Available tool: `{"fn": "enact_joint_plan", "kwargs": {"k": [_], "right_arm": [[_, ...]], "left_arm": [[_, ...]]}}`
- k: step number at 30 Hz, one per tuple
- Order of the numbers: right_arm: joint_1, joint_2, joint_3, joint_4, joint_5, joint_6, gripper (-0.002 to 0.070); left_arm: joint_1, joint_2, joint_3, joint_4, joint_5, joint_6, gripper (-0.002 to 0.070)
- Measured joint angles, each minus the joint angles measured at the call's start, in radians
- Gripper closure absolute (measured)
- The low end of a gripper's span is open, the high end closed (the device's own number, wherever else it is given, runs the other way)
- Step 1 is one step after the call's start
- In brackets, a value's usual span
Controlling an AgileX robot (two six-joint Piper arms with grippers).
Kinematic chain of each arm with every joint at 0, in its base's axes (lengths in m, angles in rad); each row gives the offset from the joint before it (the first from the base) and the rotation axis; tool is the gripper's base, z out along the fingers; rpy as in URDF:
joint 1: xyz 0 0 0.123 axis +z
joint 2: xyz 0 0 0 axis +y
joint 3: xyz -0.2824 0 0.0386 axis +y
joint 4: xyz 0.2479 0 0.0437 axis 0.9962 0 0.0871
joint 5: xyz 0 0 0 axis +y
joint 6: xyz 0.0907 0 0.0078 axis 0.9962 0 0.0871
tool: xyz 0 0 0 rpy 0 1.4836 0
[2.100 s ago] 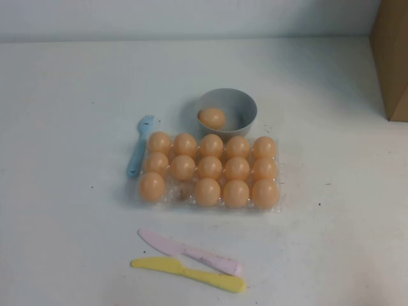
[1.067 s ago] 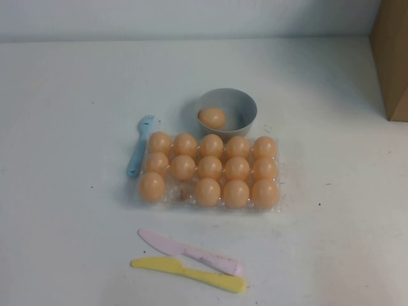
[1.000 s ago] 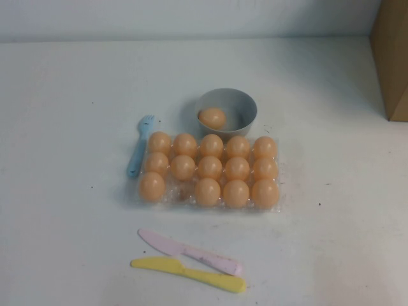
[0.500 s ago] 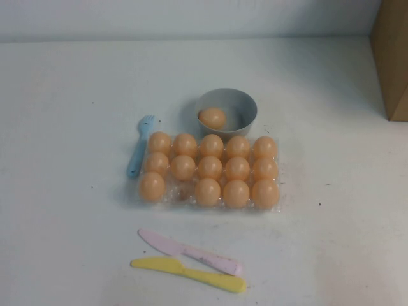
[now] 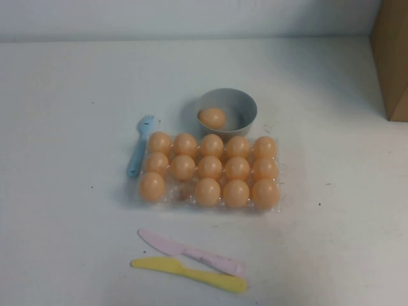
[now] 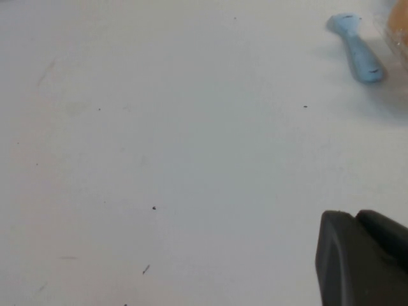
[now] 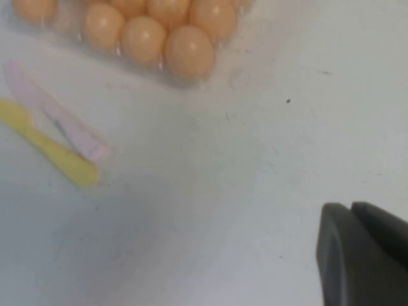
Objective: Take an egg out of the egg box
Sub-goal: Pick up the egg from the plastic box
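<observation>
The clear plastic egg box (image 5: 181, 192) lies mid-table with several orange-tan eggs; one front-row cup, second from the left, is empty. One egg (image 5: 212, 118) lies in the grey bowl (image 5: 246, 108) just behind the box. Neither gripper shows in the high view. My left gripper (image 6: 356, 217) is shut and empty over bare table, well left of the box, whose corner (image 6: 398, 29) shows in the left wrist view. My right gripper (image 7: 352, 207) is shut and empty over bare table, to the front right of the box, whose eggs (image 7: 189, 51) show in the right wrist view.
A blue fork (image 5: 139, 148) lies against the box's left side and also shows in the left wrist view (image 6: 358, 54). A pink knife (image 5: 191, 252) and a yellow knife (image 5: 191, 274) lie in front of the box. A cardboard box (image 5: 390, 57) stands at the far right.
</observation>
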Motion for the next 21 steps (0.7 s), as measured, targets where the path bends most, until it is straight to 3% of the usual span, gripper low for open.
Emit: {"fn": "enact_joint_plan", "kwargs": {"k": [6, 11, 21], "right_arm": [[0.0, 0.28, -0.243, -0.037, 0.193, -0.146, 0.0694], [0.014, 0.46, -0.365, -0.045, 0.241, -0.186, 0.0694], [0.234, 0.8, -0.608, -0.104, 0.245, -0.195, 0.0688]], "left_arm": [[0.0, 0.0, 0.0, 0.0, 0.0, 0.0, 0.0679], [0.0, 0.0, 0.0, 0.0, 0.0, 0.0, 0.0679], [0.0, 0.0, 0.0, 0.0, 0.0, 0.0, 0.0679]]}}
